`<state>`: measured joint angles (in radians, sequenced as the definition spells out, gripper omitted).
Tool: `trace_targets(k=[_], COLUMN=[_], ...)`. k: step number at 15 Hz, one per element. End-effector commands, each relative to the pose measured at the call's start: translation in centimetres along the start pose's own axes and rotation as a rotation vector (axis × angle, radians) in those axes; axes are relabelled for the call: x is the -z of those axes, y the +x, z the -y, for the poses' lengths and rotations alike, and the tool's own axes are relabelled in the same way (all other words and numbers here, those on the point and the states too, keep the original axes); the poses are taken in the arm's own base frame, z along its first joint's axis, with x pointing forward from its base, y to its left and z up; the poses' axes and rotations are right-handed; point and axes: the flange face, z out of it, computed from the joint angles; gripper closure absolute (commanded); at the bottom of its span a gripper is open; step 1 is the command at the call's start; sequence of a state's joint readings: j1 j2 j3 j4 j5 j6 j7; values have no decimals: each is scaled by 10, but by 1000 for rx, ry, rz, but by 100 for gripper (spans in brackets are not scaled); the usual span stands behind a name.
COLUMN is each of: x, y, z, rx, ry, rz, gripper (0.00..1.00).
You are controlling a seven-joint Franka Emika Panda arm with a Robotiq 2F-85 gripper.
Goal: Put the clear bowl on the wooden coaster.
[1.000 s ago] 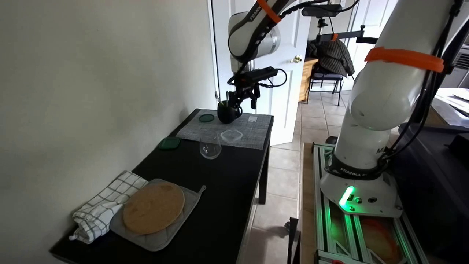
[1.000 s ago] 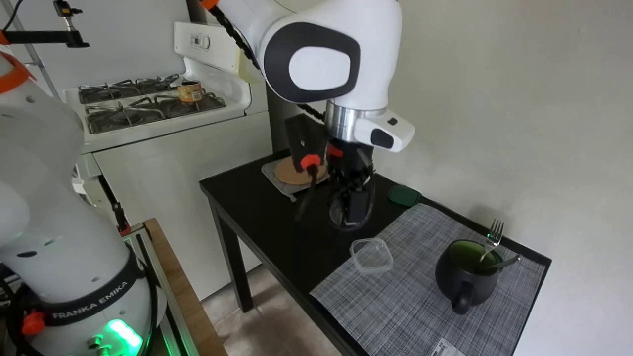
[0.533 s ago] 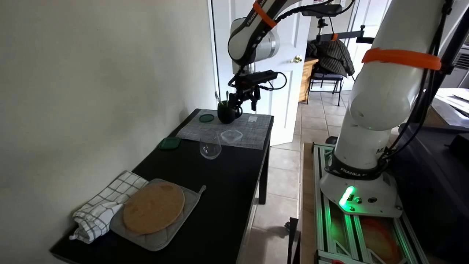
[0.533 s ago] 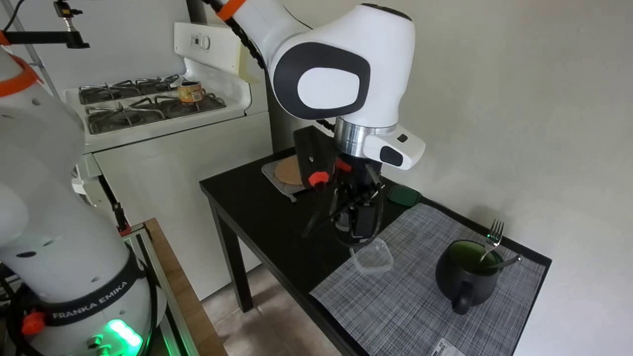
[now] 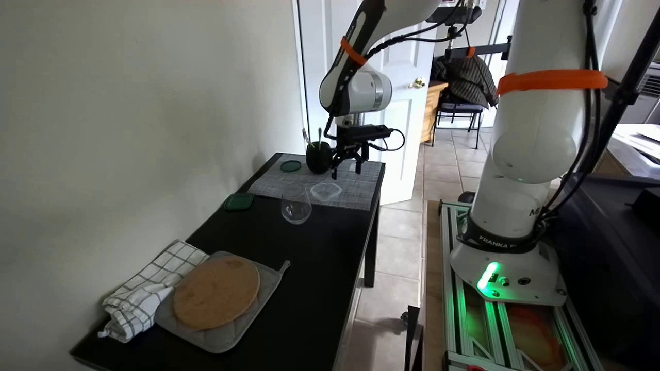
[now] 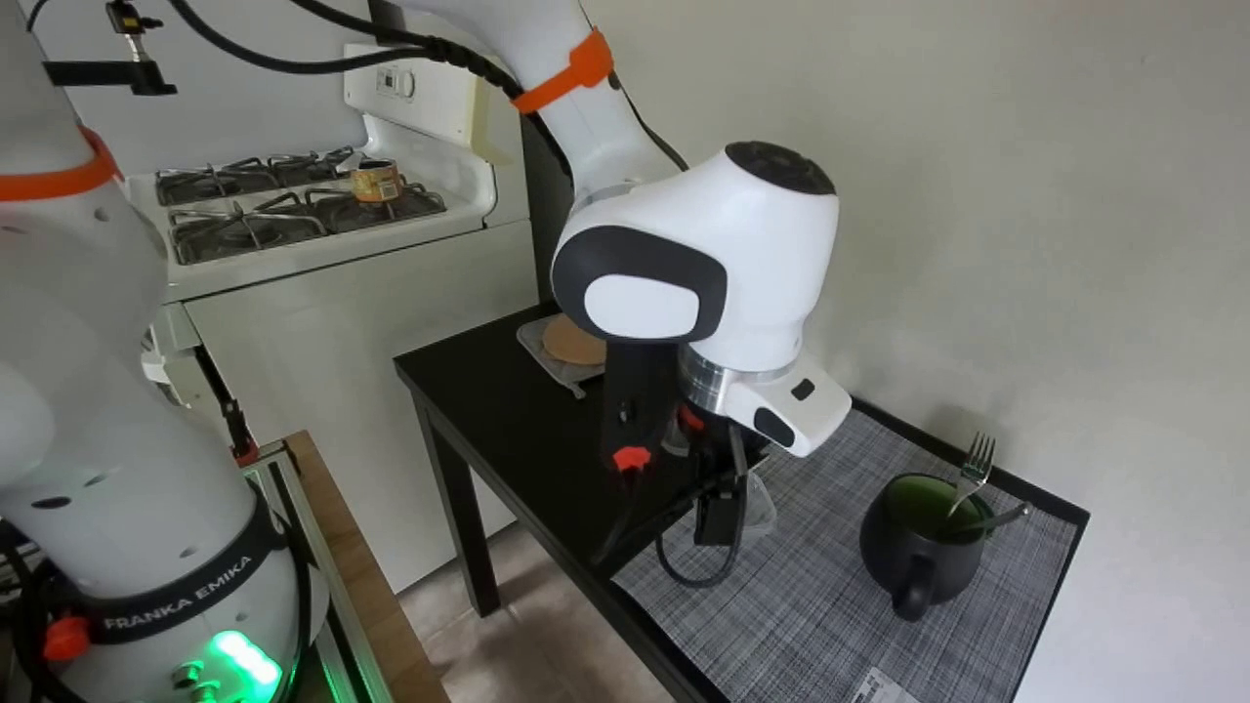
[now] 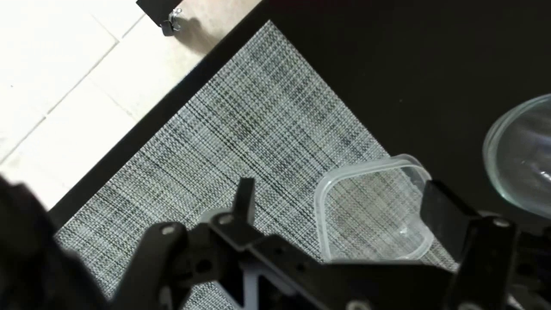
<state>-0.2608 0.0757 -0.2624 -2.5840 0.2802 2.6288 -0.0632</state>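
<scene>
The dark mug (image 6: 913, 557) held two utensils: a fork (image 6: 977, 461), tines uppermost, and a second utensil (image 6: 1004, 516) leaning over the rim, its lower end hidden. The clear bowl (image 5: 326, 191) stood at the border of the woven mat (image 7: 241, 125), with the weave visible through its base. A drinking glass (image 5: 296, 208) stood upright near the bowl, on the black surface (image 5: 314, 252). An orange can (image 6: 376, 183) sat on the stove (image 6: 342, 293); its contents could not be seen from where I stood. The hand (image 7: 340, 196) was set wide, its two fingers (image 7: 245, 198) well apart, above the mat. In the wrist view the bowl lay between the fingertips, nearer the finger at the right of that view; in an exterior view it appeared just below the fingertips (image 5: 334, 174) and apart from them. The wooden coaster (image 5: 216, 292) lay flat on a grey pad (image 5: 267, 283) toward the opposite end of the surface, well apart from both bowl and hand. The bowl presented a rounded-square outline. In the wrist view one corner pointed up and to the right, reaching the mat's edge. Parts of the hand covered its lower side there, so its long axis could not be determined.
</scene>
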Motion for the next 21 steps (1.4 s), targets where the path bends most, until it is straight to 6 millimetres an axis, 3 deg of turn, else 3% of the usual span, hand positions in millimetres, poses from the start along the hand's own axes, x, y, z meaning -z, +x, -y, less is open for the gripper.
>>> trace_targets(k=[1,4,8,9,11,17,19,21], x=[-27,-39,-49,-52,-63,-84,-77,-57], y=[14,20,26,25,24,25,26,25], z=[-8,-7,10,15,22,20,18,20], rx=[-101,-135,-79,-46,8,90,88,94], ry=[2,11,33,29,12,-25,-19,0], rz=[-48,-76,-128,-140,-153,-169,-172,-190], gripper=[4,7,10,33,37,84,99,99])
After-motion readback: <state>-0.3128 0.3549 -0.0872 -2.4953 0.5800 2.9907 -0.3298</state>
